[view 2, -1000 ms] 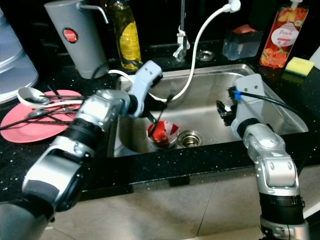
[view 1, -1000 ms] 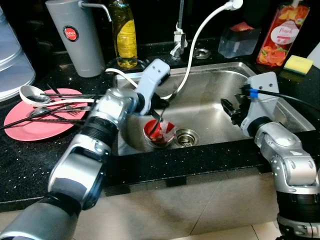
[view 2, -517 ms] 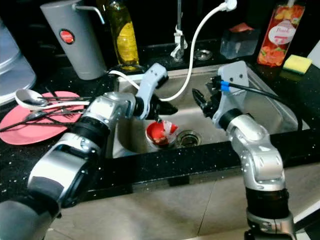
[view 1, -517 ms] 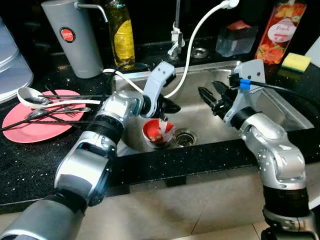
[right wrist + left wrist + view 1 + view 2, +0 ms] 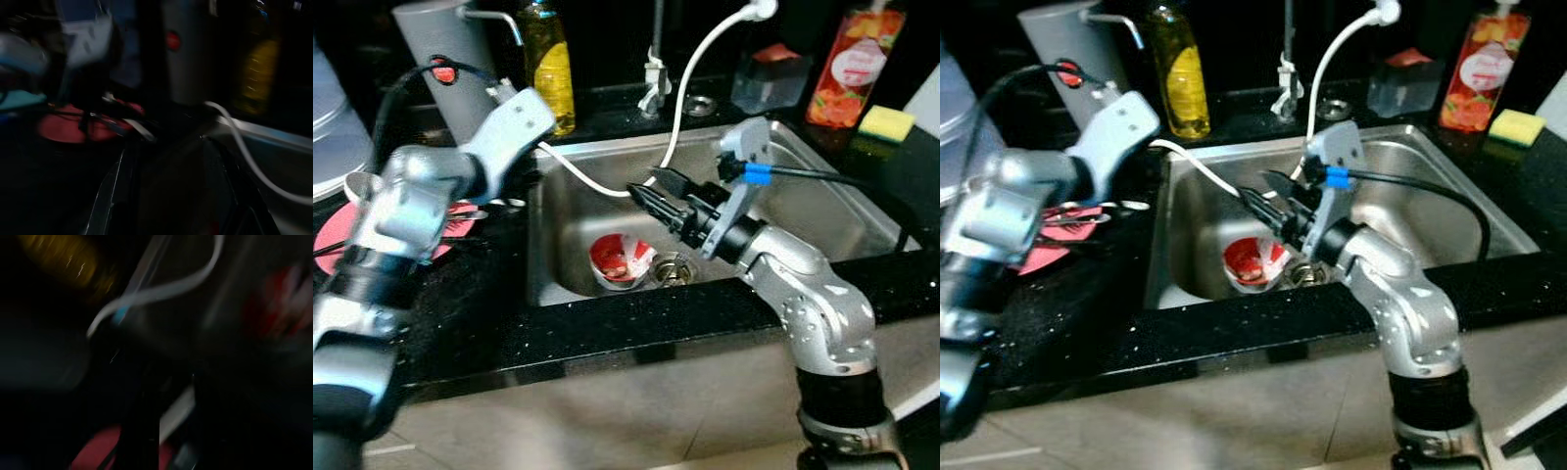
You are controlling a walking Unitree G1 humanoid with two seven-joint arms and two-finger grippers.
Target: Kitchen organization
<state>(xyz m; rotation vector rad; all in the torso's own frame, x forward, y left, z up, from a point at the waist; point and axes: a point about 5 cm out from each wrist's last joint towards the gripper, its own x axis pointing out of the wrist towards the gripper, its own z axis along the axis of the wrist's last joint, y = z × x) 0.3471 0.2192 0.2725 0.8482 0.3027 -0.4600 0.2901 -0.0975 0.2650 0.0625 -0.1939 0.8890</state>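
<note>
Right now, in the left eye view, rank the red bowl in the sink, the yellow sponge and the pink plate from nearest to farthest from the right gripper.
From the right gripper, held over the sink:
1. Red bowl, just below it on the sink floor by the drain.
2. Pink plate, on the counter left of the sink, partly behind the left arm.
3. Yellow sponge, on the far right counter corner.

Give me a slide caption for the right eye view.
Right gripper reaches over the sink above a red cup.

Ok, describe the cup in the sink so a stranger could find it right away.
Look into the steel sink set in the black counter. Near the drain sits a red and white cup, below the white hose; it is the one red item in the basin.
</note>
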